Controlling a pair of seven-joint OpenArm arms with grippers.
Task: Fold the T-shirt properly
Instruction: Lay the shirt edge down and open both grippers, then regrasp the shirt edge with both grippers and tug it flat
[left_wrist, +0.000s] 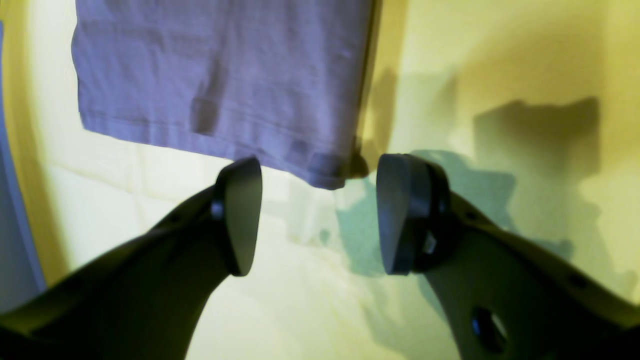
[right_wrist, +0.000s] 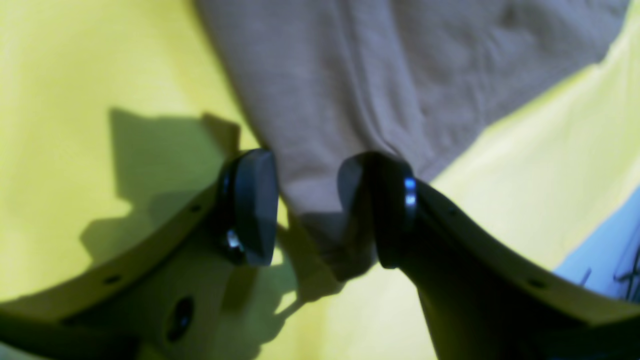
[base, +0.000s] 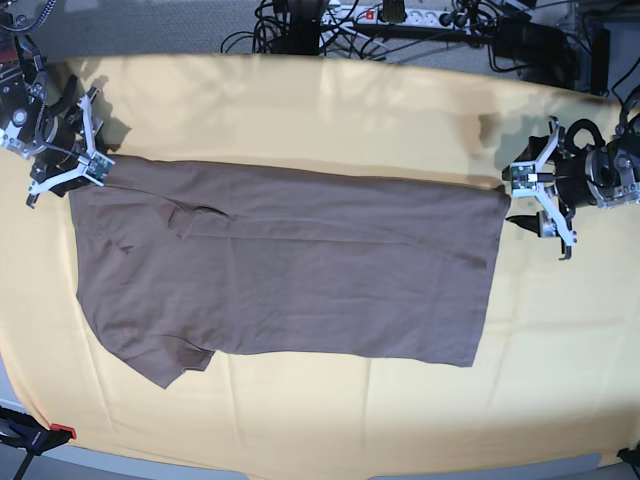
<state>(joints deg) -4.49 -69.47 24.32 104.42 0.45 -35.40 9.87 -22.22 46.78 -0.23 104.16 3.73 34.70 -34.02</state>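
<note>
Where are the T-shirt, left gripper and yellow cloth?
T-shirt (base: 300, 280): base view, middle of the body.
left gripper (left_wrist: 319, 215): left wrist view, midway between fingertips.
yellow cloth (base: 300, 110): base view, bare stretch above the shirt.

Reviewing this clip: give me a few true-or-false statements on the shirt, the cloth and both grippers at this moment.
1. The T-shirt lies spread on a yellow cloth. True.
2. The left gripper is clamped on the shirt. False: it is open, just off the hem corner.
3. The right gripper is open with shirt fabric between its fingers. True.
4. The shirt is rolled into a ball. False: it lies flat, folded lengthwise.
5. Both grippers sit at the same end of the shirt. False: they are at opposite ends.
</note>
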